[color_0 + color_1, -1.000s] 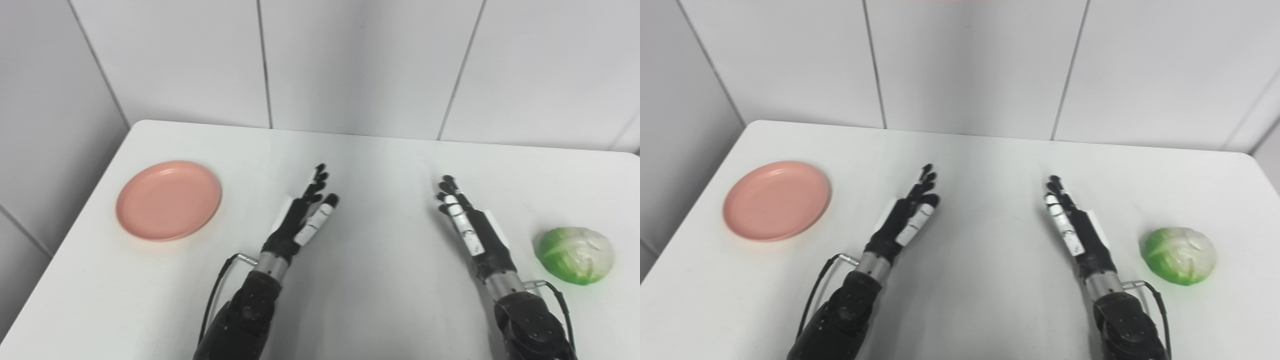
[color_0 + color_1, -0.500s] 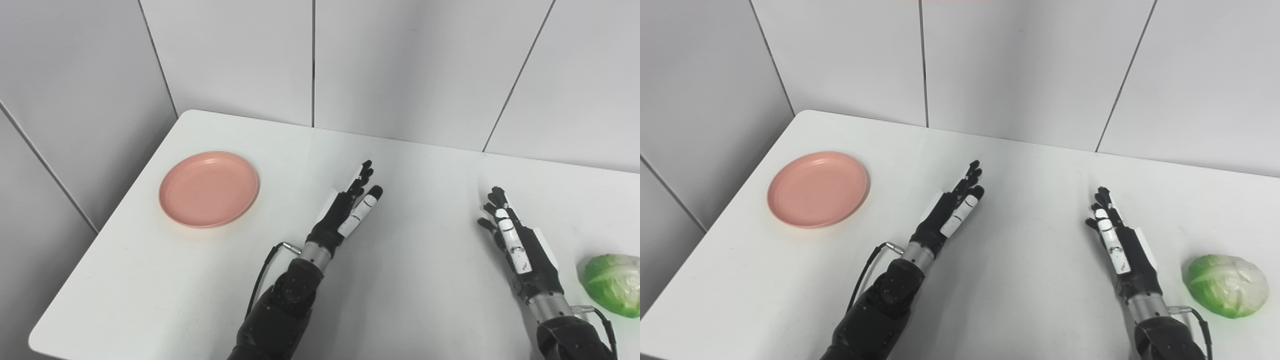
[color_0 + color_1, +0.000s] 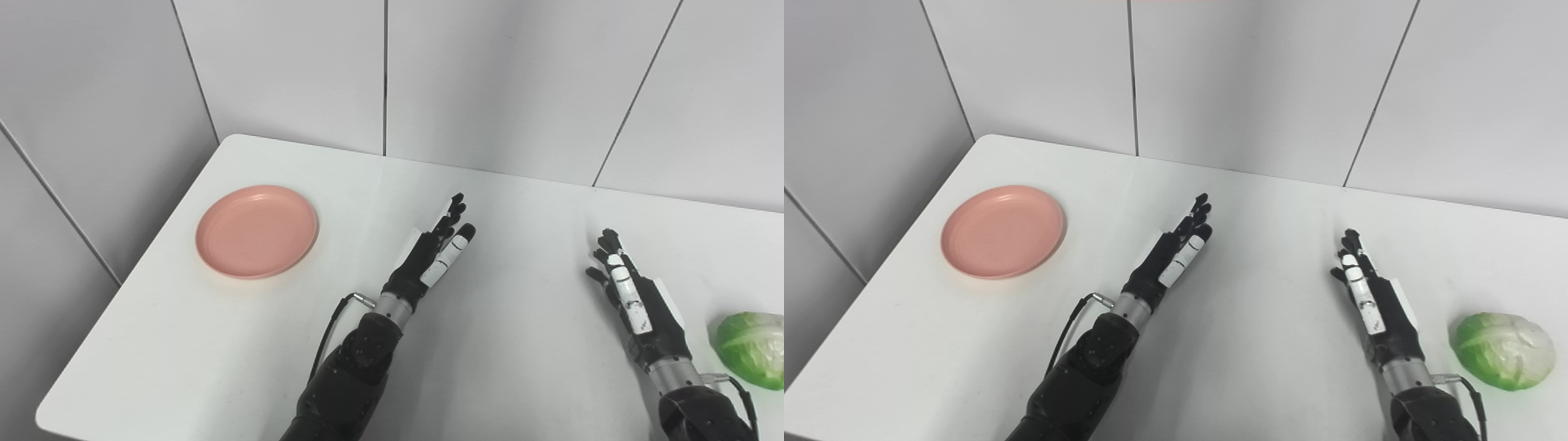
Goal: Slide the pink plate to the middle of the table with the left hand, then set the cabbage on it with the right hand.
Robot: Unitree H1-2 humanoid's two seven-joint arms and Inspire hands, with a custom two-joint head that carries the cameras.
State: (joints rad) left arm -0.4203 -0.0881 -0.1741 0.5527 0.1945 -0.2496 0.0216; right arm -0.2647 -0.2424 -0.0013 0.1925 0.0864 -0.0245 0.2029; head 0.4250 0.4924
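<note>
A round pink plate (image 3: 257,231) lies flat on the white table (image 3: 514,343), near its left edge. My left hand (image 3: 432,254) hovers over the table's middle, well to the right of the plate, open with straight fingers and holding nothing. A green cabbage (image 3: 1503,350) sits at the far right, cut off by the frame edge in the left eye view. My right hand (image 3: 1375,303) is just left of the cabbage, apart from it, fingers straight and open, empty.
Grey wall panels (image 3: 490,79) rise behind the table and along its left side. The table's left edge (image 3: 122,288) drops off just past the plate. A cable loops off the left wrist (image 3: 343,306).
The camera swung left and up between one second and half a second ago, shifting everything right. Since then my left hand has crept slightly forward and right. Plate, cabbage and right hand are unmoved.
</note>
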